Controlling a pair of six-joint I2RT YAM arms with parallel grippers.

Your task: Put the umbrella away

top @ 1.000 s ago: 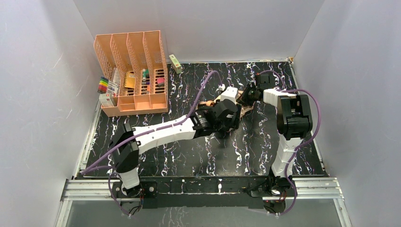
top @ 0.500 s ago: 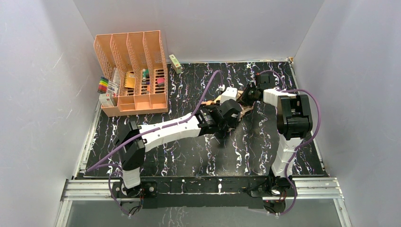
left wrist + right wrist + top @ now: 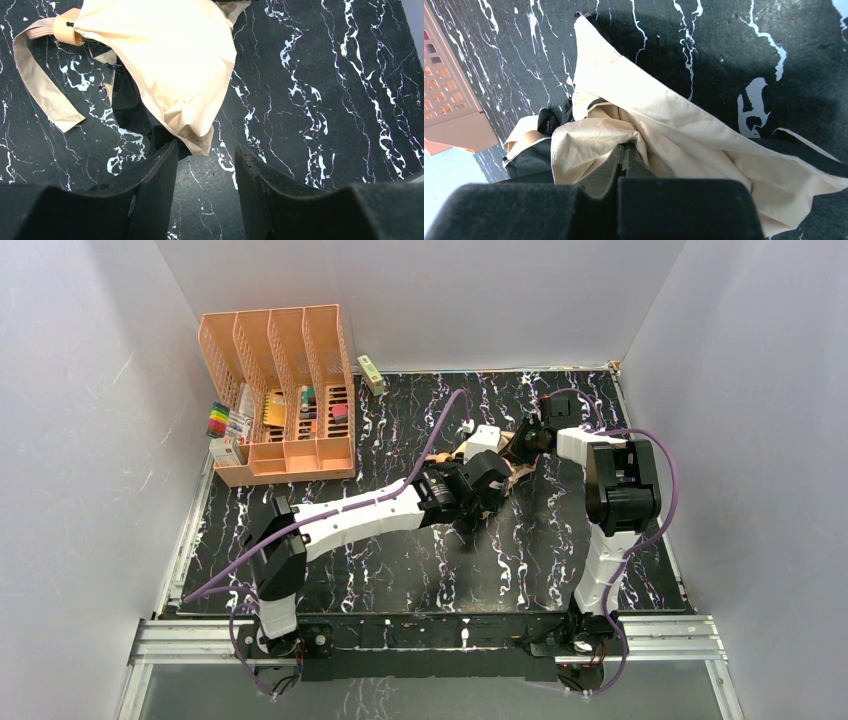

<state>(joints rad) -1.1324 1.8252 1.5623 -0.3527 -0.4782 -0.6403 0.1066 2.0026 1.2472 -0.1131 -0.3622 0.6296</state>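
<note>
The peach organizer [image 3: 280, 390] stands at the back left corner of the counter [image 3: 520, 560], well apart from the work. Over the last second your left arm [image 3: 350, 515] has swung its elbow inward and nudged its wrist closer to the umbrella [image 3: 170, 55]. The umbrella lies part-collapsed toward the back edge, a little right of the middle, with its strap [image 3: 40, 90] trailing loose on the counter. The left jaws have narrowed slightly but stand released over bare counter. The canopy's lower tip is just ahead of them, and one finger hangs well above the dark underside. Your right arm [image 3: 620, 480] has not moved, and the right jaws look clenched on a fold of canopy. The fabric is pinned but nothing is gathered, so I judge the folding barely begun.
</note>
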